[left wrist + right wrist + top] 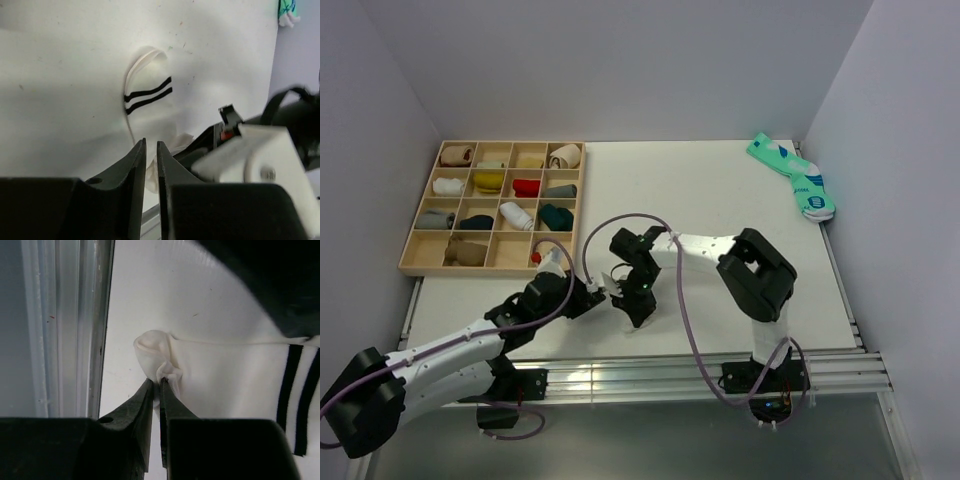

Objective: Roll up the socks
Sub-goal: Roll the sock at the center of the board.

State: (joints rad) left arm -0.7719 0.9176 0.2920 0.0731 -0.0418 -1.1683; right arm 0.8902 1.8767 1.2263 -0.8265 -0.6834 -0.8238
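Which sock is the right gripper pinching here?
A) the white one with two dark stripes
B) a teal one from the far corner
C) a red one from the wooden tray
A: in the right wrist view the right gripper is shut on the bunched end of the white sock, while the teal pair lies apart in the far corner.
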